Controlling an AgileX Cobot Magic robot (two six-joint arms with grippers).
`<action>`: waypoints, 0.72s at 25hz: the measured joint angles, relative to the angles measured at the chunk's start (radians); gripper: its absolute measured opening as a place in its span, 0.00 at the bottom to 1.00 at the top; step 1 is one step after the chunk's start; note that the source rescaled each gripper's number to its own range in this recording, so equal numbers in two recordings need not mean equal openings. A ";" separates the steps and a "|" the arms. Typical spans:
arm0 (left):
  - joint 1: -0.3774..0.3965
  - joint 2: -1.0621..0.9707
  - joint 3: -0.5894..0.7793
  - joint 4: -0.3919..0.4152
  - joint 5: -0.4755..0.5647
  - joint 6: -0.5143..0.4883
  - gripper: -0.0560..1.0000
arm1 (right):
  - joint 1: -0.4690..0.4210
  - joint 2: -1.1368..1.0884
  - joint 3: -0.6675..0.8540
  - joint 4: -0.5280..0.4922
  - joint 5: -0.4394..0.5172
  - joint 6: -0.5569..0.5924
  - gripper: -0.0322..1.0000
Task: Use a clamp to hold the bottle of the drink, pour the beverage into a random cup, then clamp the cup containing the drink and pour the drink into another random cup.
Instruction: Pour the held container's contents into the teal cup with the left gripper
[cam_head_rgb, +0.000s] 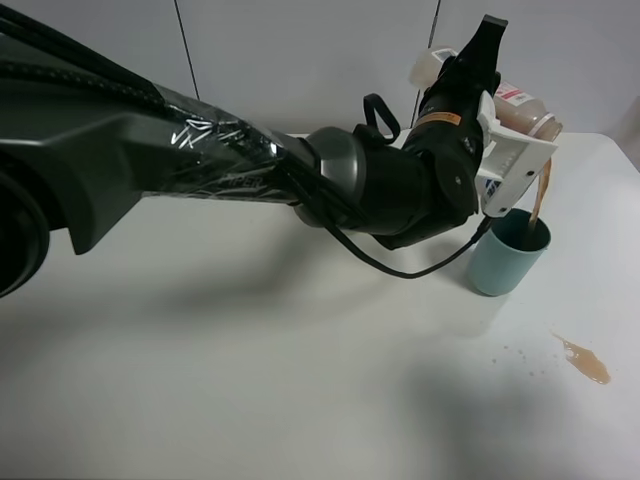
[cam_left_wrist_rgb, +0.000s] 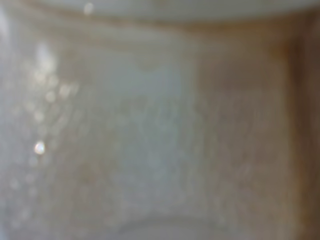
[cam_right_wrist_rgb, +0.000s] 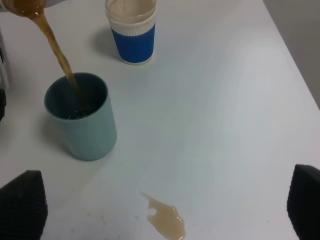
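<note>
Left claw (cam_head_rgb: 512, 135): clamped on the bottle (cam_head_rgb: 527, 112), which is carried high above the right side of the worktop (cam_head_rgb: 250, 350) on the left arm (cam_head_rgb: 200, 160) stretched across the scene.
Bottle: tilted steeply, mouth lowest and just over the teal cup (cam_right_wrist_rgb: 82, 125); in the left wrist view it fills the whole picture as a pale, brownish blur.
Stream (cam_right_wrist_rgb: 55, 45): a thin brown line of drink is seen running from the bottle's mouth down into the teal cup, entering near the rim on the bottle's side.
Teal cup: upright on the worktop, open at the top, with dark liquid seen at the bottom.
Blue cup (cam_right_wrist_rgb: 131, 35): upright, with a white band at the rim, set near the teal cup but apart from it; its top is pale beige, and whether that is a lid or drink cannot be told.
Spill (cam_right_wrist_rgb: 165, 220): a small brown puddle with a few specks around it lies on the worktop, near the teal cup and not touching it.
Right claw (cam_right_wrist_rgb: 164, 197): fingers spread wide, nothing between them, held above the worktop close to the puddle.
</note>
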 joint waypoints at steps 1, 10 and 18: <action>0.000 0.000 0.000 0.000 0.000 0.000 0.10 | 0.000 0.000 0.000 0.000 0.000 0.000 0.86; 0.009 0.000 0.000 0.045 -0.001 -0.001 0.10 | 0.000 0.000 0.000 -0.001 0.000 0.000 0.86; 0.009 0.000 0.000 0.056 -0.008 -0.001 0.10 | 0.000 0.000 0.000 -0.001 0.000 0.000 0.86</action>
